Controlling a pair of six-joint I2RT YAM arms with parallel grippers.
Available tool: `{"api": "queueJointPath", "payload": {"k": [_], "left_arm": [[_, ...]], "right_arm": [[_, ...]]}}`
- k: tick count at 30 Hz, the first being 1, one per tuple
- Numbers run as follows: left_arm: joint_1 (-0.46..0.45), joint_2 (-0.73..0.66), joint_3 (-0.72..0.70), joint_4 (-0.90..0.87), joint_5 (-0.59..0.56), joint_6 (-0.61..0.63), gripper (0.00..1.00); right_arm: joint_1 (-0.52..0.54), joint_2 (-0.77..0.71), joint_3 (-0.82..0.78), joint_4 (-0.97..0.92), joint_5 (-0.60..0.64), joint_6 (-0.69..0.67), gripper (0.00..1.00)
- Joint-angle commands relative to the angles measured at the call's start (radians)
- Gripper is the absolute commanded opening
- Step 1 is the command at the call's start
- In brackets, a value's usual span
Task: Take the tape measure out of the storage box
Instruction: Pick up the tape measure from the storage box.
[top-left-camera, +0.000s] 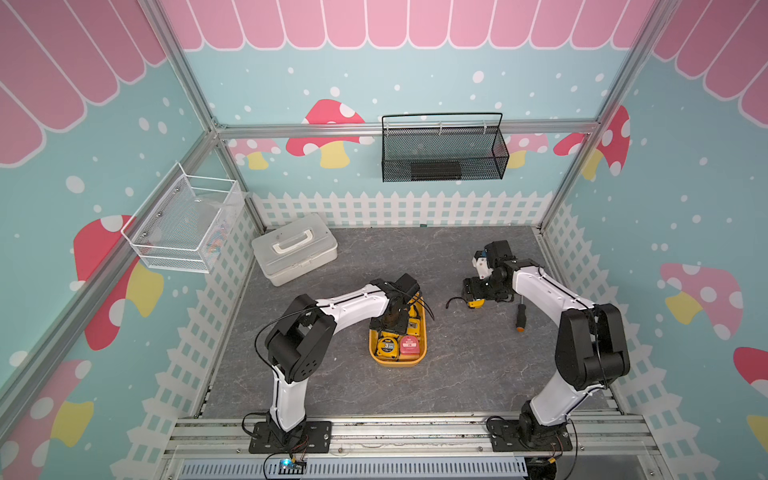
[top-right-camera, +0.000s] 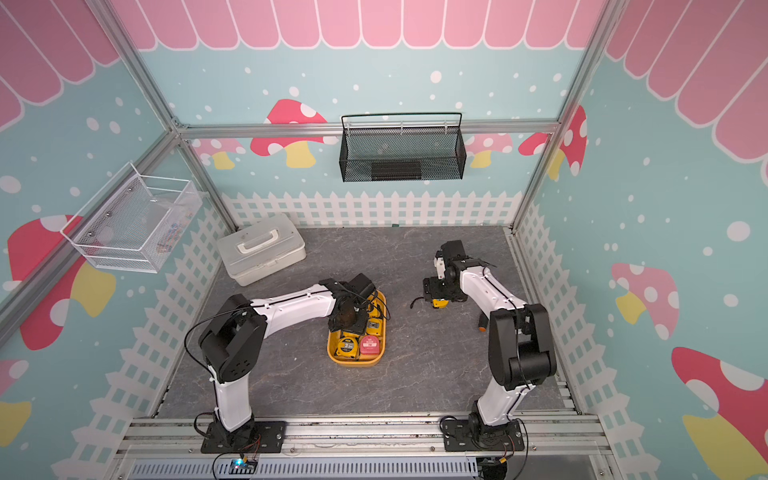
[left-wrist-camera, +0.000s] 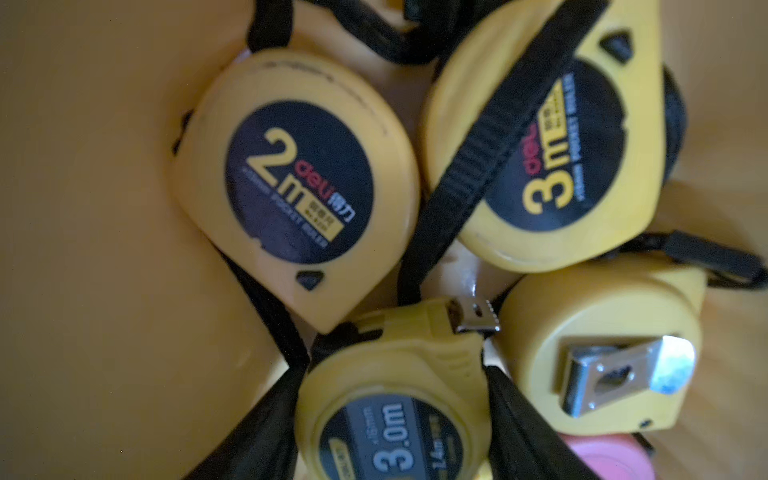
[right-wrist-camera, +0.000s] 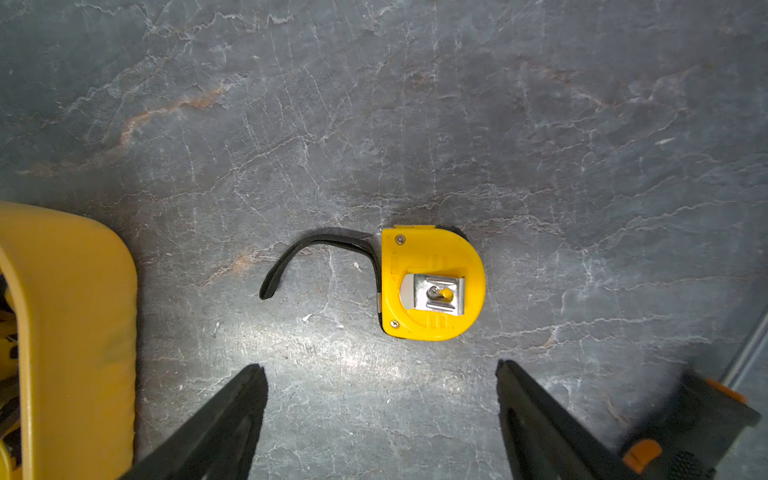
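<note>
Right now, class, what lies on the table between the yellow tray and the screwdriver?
One yellow tape measure, its black strap pointing toward the tray. The right wrist view shows it most clearly.

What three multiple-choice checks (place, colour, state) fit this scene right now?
1. Where does the clip-up tape measure lie?
A. on the table beside the storage box
B. inside the storage box
C. on its rim
2. What colour is the non-yellow tape measure in the storage box?
A. blue
B. pink
C. green
3. How is the right gripper?
A. shut on a tape measure
B. shut, empty
C. open, empty
Answers: 1 A, the right wrist view shows it on bare table; 2 B, its casing shows pink among yellow ones; 3 C, its jaws stand apart over bare table.
</note>
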Motion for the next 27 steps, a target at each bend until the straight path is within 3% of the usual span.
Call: {"api": "queueJointPath", "payload": {"k": [1,8,11,27], "left_arm": [[-0.017,0.027,0.018,-0.022,-0.012,0.019,0.69],[-0.02,0.047,0.021,-0.021,-0.01,0.025,0.68],[-0.024,0.047,0.022,-0.021,-0.009,0.025,0.64],[-0.026,-0.052,0.104,-0.046,-0.066,0.055,0.59]], "right_arm": [[0.005,0.015,-0.013,0.001,-0.006,-0.013,0.87],[0.005,0.014,-0.019,0.003,-0.008,-0.015,0.87],[0.005,0.008,-0.021,0.001,-0.006,-0.015,0.87],[0.006,-0.001,-0.011,-0.012,0.0,-0.022,0.87]]}}
